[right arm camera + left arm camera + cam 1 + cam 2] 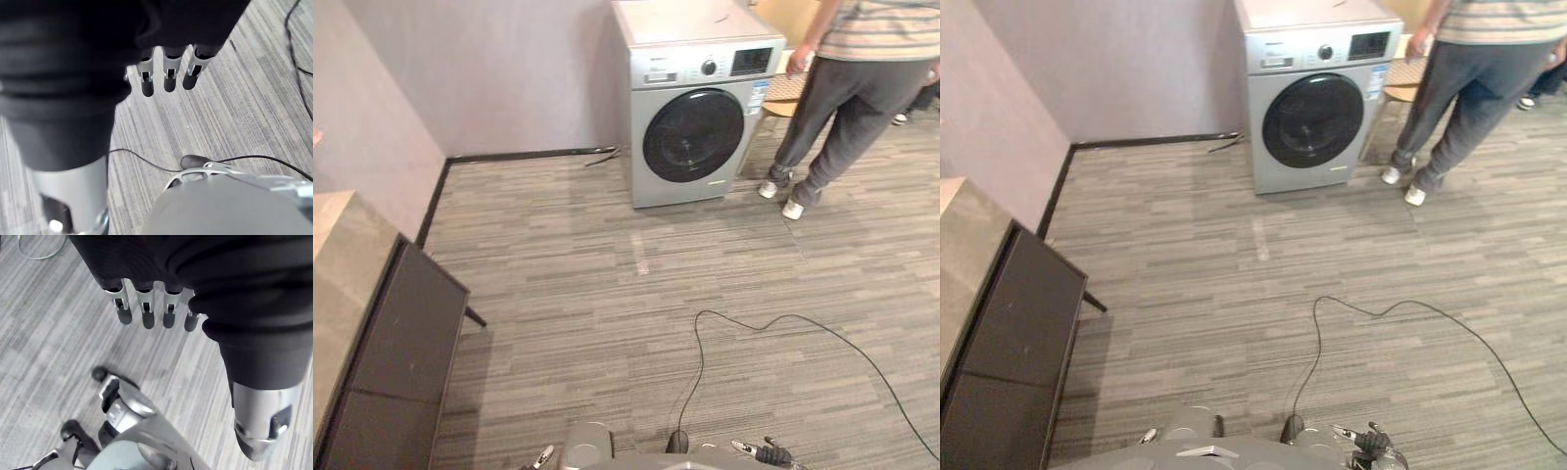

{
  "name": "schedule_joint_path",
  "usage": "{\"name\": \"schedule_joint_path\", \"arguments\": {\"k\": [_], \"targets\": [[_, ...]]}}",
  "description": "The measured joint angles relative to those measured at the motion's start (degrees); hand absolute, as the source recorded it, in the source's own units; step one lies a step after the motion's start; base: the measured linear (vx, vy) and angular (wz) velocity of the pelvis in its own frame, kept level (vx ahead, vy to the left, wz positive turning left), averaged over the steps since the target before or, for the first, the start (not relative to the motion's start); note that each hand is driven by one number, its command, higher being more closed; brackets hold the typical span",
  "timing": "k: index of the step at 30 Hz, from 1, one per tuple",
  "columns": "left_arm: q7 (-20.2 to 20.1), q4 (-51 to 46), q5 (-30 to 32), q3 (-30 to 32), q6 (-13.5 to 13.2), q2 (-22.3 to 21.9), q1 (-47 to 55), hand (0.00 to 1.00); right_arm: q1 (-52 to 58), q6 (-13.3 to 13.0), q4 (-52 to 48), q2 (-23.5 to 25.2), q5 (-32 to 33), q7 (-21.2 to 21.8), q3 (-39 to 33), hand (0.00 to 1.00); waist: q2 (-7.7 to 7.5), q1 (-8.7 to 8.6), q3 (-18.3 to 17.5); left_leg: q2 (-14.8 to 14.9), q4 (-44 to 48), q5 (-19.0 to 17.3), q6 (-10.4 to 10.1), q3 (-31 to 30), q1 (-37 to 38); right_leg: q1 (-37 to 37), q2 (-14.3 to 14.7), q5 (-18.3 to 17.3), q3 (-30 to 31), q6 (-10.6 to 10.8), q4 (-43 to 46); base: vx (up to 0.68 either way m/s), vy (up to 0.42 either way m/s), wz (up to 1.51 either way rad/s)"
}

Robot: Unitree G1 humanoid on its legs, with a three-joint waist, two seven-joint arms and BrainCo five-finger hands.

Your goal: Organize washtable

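left eye view: open carpet (597, 284) between table (406, 343) edge and washing machine (695, 117), person (847, 93) beside it; left hand (147, 313), right hand (169, 78) slack, empty.

Washing machine (1312, 98) beside person (1474, 88)

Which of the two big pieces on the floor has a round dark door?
The silver-grey washing machine by the back wall, next to the standing person. The low dark cabinet on the robot's left has only flat panels.
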Motion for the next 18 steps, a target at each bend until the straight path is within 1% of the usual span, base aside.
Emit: {"name": "schedule_joint_path", "arguments": {"k": [1,2,3,4,6,7,8,9,10,11,12,13,14,15,16,17,18], "targets": [[0.03,-0.64,0.02,0.99,-0.02,-0.52,-0.32,0.00,-0.04,-0.03,-0.53,0.00,0.01,-0.08,0.15,0.00,0.10,0.67,0.00,-1.97,-3.17,0.43,0.51,-4.95,-1.44,-0.08,0.55,-0.11,2.14,-0.11,0.10,-0.17,0.155,-1.01],[0.05,-0.99,0.01,1.35,-0.02,-0.76,-0.29,0.00,0.39,-0.03,-0.92,0.01,0.02,-0.11,0.37,0.00,0.10,1.20,-0.01,-2.52,-4.75,1.13,0.48,-7.30,-1.80,-0.05,0.84,-0.18,3.51,-0.10,0.21,-0.13,0.122,-1.12],[0.09,-1.38,0.04,2.07,-0.12,-1.35,-0.19,0.00,1.32,-0.07,-1.86,-0.23,0.01,-0.18,1.40,0.00,0.56,1.71,-0.27,-2.18,-6.27,3.51,0.64,-9.18,-1.63,-0.28,1.63,-0.56,5.43,0.29,0.64,0.08,0.134,-1.35],[0.30,-1.62,0.04,2.33,-0.37,-1.70,0.31,0.00,1.83,-0.31,-2.74,-0.46,0.07,-0.24,3.10,0.00,1.49,1.56,-0.93,-0.28,-5.31,5.84,3.83,-5.80,-0.68,-0.12,2.70,-1.77,8.92,0.64,2.18,0.15,0.148,-1.50],[0.44,-2.14,0.05,2.56,-0.56,-0.76,0.27,0.00,2.61,-0.40,-4.55,0.33,0.05,-0.18,5.30,0.00,-0.11,1.51,-1.82,0.47,-6.01,4.27,4.45,-1.14,0.30,-0.83,2.01,-2.11,12.56,1.28,3.77,0.22,0.115,-1.25],[0.50,-2.12,0.05,3.20,-0.66,-0.54,-0.19,0.00,3.14,-0.62,-5.21,0.72,0.05,-0.18,5.65,0.00,-0.93,1.27,-2.36,0.82,-6.72,3.84,4.88,1.13,0.79,-1.72,1.48,-2.33,13.08,1.48,4.77,0.25,0.071,-1.31],[0.52,-2.24,0.04,3.47,-0.98,-0.47,-0.72,0.00,3.47,-0.62,-5.93,0.98,0.07,-0.13,5.92,0.00,-1.84,1.68,-2.99,1.51,-7.84,3.43,5.26,4.99,1.68,-4.15,0.66,-2.96,12.54,1.99,7.81,0.24,0.045,-1.28],[0.54,-2.23,0.04,3.48,-1.09,-0.35,-0.85,0.00,3.43,-0.69,-6.19,1.17,0.05,-0.13,5.90,0.00,-2.02,1.92,-3.11,1.84,-8.41,3.40,5.58,6.90,2.73,-5.19,0.26,-3.33,11.95,2.44,9.40,0.28,0.000,-1.93],[0.59,-2.05,-0.05,3.48,-1.31,-0.20,-0.96,0.00,3.25,-0.75,-6.52,1.38,-0.03,0.01,5.45,0.00,-2.36,1.71,-3.20,2.76,-10.06,3.43,5.94,12.52,5.26,-7.93,-0.75,-4.18,9.62,3.15,13.91,0.23,-0.048,-1.64],[0.60,-2.02,-0.06,3.48,-1.36,-0.13,-1.00,0.00,3.22,-0.81,-6.52,1.44,-0.03,0.11,5.23,0.00,-2.37,1.59,-3.21,3.10,-10.57,3.45,5.97,14.52,6.38,-8.81,-1.17,-4.33,8.16,3.51,15.51,0.20,-0.090,-1.75],[0.62,-1.90,-0.07,3.34,-1.41,-0.05,-1.26,0.00,3.16,-0.99,-6.49,1.59,-0.02,0.22,4.35,0.00,-2.38,1.14,-3.00,3.70,-11.48,3.46,5.98,17.18,8.24,-9.92,-1.97,-4.32,4.92,3.91,17.37,0.10,-0.118,-1.40],[0.68,-1.29,-0.13,2.79,-1.44,0.07,-2.23,0.00,3.00,-1.14,-6.34,1.54,-0.02,0.25,3.28,0.00,-1.78,0.94,-2.36,4.73,-12.69,3.45,5.97,20.23,10.69,-10.46,-3.15,-4.55,-0.49,4.04,19.21,0.09,-0.132,-1.59],[0.72,-0.13,-0.30,1.87,-1.60,0.57,-3.20,0.00,3.06,-1.17,-6.18,1.52,-0.02,0.26,2.70,0.00,-1.56,0.69,-2.26,5.96,-13.83,3.45,5.95,22.62,12.56,-10.81,-4.80,-4.94,-5.89,3.35,19.75,0.05,-0.104,-1.38],[0.71,0.07,-0.36,1.50,-1.65,0.83,-3.48,0.00,2.94,-1.22,-6.06,1.66,-0.03,0.29,2.21,0.00,-1.58,0.28,-2.26,6.56,-14.36,3.45,5.92,23.49,13.20,-11.13,-5.41,-4.98,-7.72,3.28,19.40,0.03,-0.068,-1.12],[0.79,0.34,-0.36,0.53,-1.67,1.37,-4.21,0.00,2.76,-1.25,-5.87,1.82,-0.02,0.25,1.27,0.00,-1.81,-0.60,-2.04,7.76,-15.95,3.61,5.32,25.06,14.60,-11.75,-6.49,-4.73,-9.76,3.38,17.79,0.00,-0.035,-0.97],[0.75,0.70,-0.30,-0.94,-1.69,2.06,-5.00,0.00,2.76,-1.22,-5.74,2.00,-0.02,0.15,0.36,0.00,-2.04,-0.94,-1.87,9.08,-17.89,3.98,3.77,26.59,15.84,-13.18,-7.05,-3.55,-9.92,4.42,15.55,-0.01,-0.025,-0.89],[0.71,0.71,-0.31,-1.40,-1.73,2.38,-5.38,0.00,2.70,-1.15,-5.65,2.28,-0.02,0.09,-0.35,0.00,-2.34,-1.06,-1.42,9.50,-18.91,4.39,3.07,27.46,16.74,-13.64,-7.60,-2.70,-9.93,4.92,14.28,-0.03,-0.031,-0.78]]}}
